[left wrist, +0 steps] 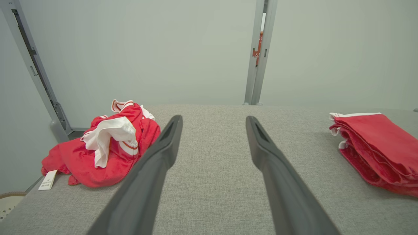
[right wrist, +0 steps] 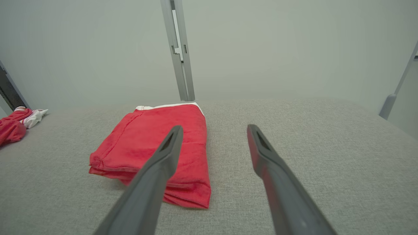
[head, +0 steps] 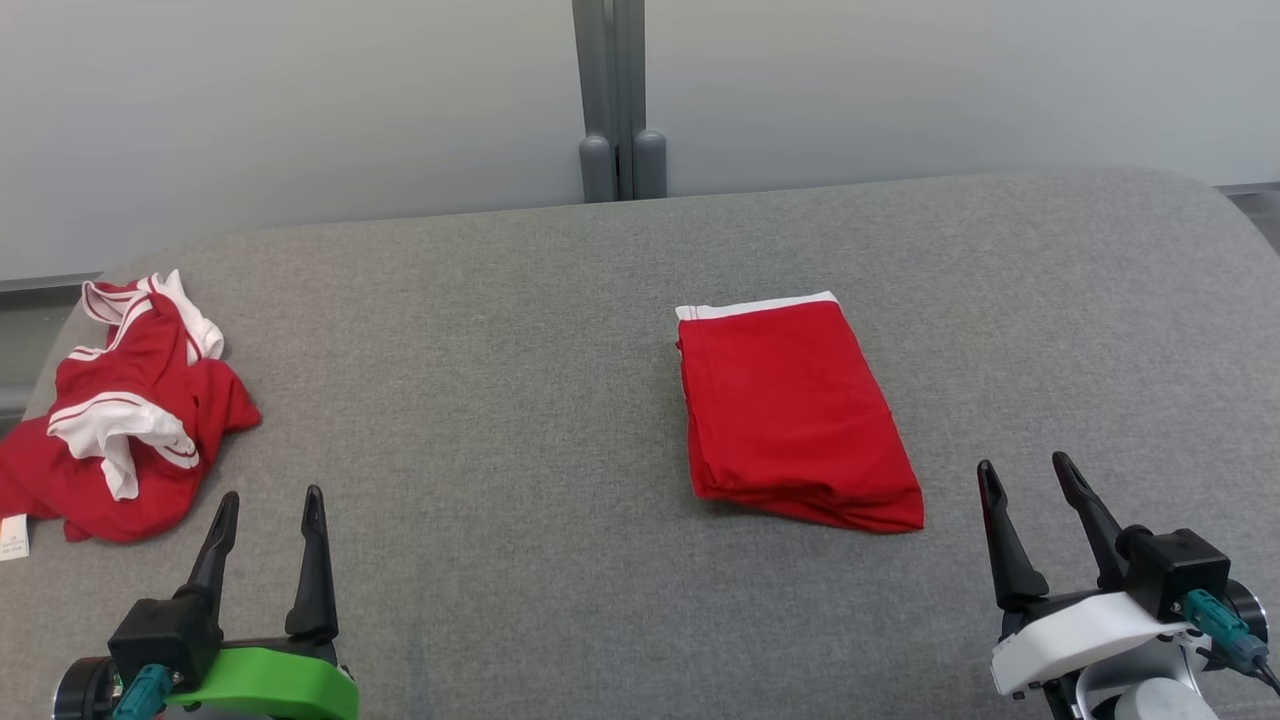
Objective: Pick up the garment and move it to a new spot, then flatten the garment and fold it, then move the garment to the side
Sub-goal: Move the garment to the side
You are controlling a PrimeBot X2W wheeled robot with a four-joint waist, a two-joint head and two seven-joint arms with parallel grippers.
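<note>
Head view: left fingers (head: 313, 570) and right fingers (head: 1003, 545) wide apart, empty.

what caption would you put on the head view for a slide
Both open, left gripper and right gripper hover over a grey surface: folded red garment centre-right, crumpled red-and-white garment far left.

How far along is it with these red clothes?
Done: one red garment lies folded on the grey fabric surface. In hand: nothing; the left gripper and right gripper are open and empty. Left: the crumpled red-and-white garment at the robot's left is not yet picked up, flattened or folded.
</note>
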